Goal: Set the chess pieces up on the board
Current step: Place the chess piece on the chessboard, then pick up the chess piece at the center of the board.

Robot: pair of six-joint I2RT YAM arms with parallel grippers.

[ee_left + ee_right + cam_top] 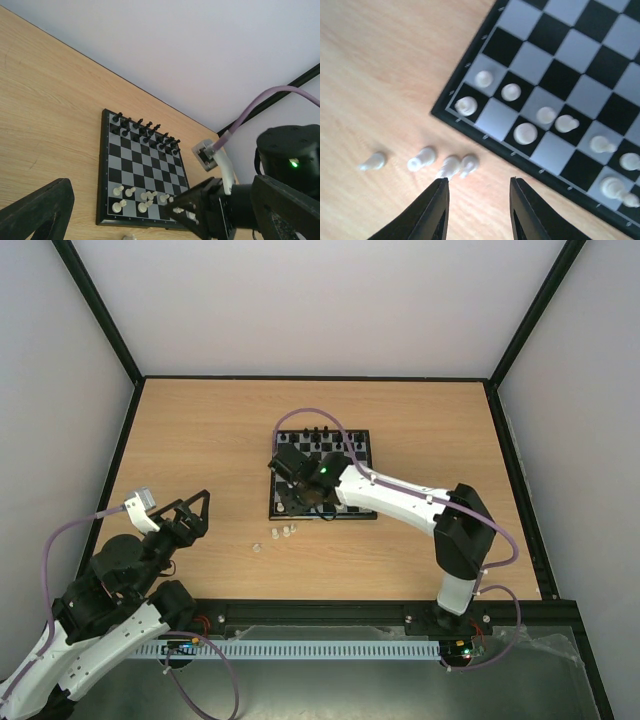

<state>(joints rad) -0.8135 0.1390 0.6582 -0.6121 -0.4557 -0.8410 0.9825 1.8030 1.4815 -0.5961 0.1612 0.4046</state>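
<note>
The board (pixel 345 465) lies mid-table with black figures (pixel 320 437) on its far rows. Several whitish chess pieces (pixel 525 133) stand on its two near rows, also visible in the left wrist view (pixel 142 202). Several more chess pieces (pixel 421 158) lie loose on the wood just off the board's near-left corner (pixel 285 533). My right gripper (pixel 477 200) hovers open beside them, over bare wood by the board's edge (pixel 302 498), holding nothing. My left gripper (pixel 190 512) stays wide open and empty at the left, well away from the board (pixel 135 165).
Black frame rails (pixel 120 440) border the wooden table on the left, back and right. The right arm (pixel 420 502) reaches across the board's near-right side. In the left wrist view the right gripper's body (pixel 220 210) hides the board's near corner.
</note>
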